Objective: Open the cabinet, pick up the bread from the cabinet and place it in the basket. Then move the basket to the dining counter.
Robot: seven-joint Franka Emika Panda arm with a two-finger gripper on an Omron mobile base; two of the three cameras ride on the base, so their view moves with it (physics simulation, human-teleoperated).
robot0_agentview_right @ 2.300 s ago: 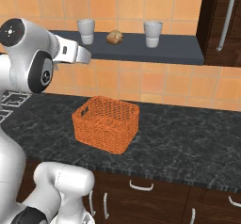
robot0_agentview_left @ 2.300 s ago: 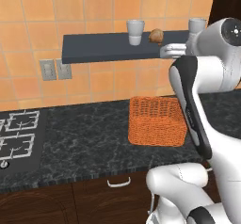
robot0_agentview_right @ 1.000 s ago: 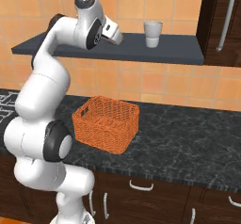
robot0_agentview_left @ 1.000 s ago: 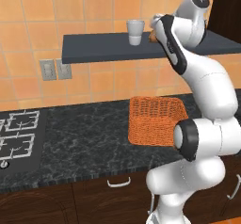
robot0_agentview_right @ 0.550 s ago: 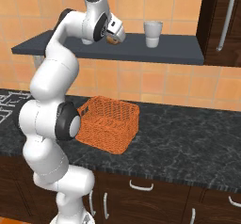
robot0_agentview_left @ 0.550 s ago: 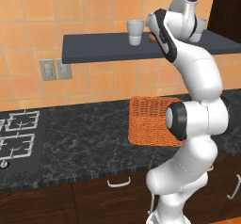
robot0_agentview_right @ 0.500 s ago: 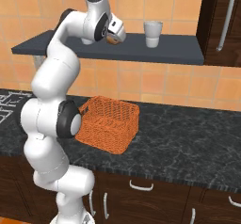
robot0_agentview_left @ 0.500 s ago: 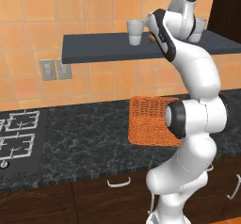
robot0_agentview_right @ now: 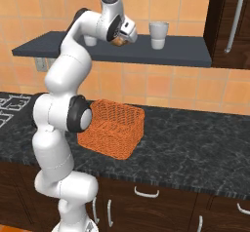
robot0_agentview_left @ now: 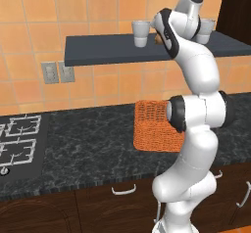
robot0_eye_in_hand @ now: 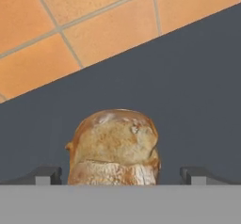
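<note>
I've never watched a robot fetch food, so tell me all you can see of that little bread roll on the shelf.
The bread is a small rounded roll with a golden-brown, slightly glossy crust and a paler, floury band low on the near side. It sits upright on the dark grey shelf, in front of the orange tiled wall. The gripper is open, one fingertip on each side of the roll, with gaps between them and the crust.

Dark grey shelf (robot0_agentview_right: 180,53), bread (robot0_eye_in_hand: 114,148), white cups (robot0_agentview_right: 158,34), black counter (robot0_agentview_right: 195,148), basket (robot0_agentview_right: 114,128)
</note>
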